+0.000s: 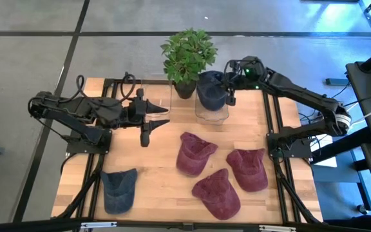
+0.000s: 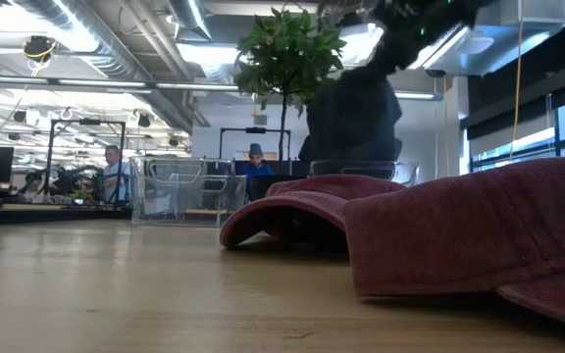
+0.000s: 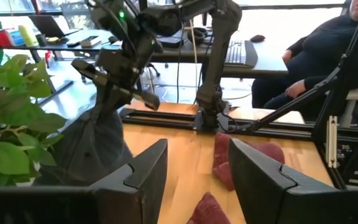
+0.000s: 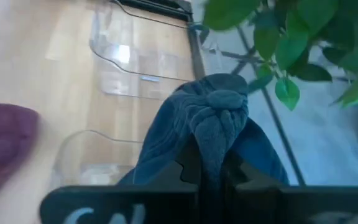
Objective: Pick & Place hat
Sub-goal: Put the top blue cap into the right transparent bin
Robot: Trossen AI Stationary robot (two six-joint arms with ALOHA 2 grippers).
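Right gripper (image 1: 229,90) has its jaws clamped on a blue hat (image 1: 211,90), dangling over the clear bin (image 1: 212,115). Not dropped yet. Left gripper (image 1: 152,125) waits, jaws part open. Three maroon hats (image 1: 221,171) and another blue hat (image 1: 119,189) sit on the desk (image 1: 153,180).

Right gripper (image 4: 211,168): fingertips buried in the bunched fabric of the blue hat (image 4: 207,130), so the contact points are concealed; in the low view the gripper above the hat is cut off by the frame edge. Clear bin (image 1: 211,111) beneath the hat: its interior is screened by the hanging hat from above, and its rim is blurred in the right wrist view. Nearest maroon hat (image 2: 479,230): cropped by the frame edge in the low view, hiding the table behind it. Person (image 3: 319,56) beyond the table: head cut off. Distant people (image 2: 116,175) behind the bin: too small to make out.
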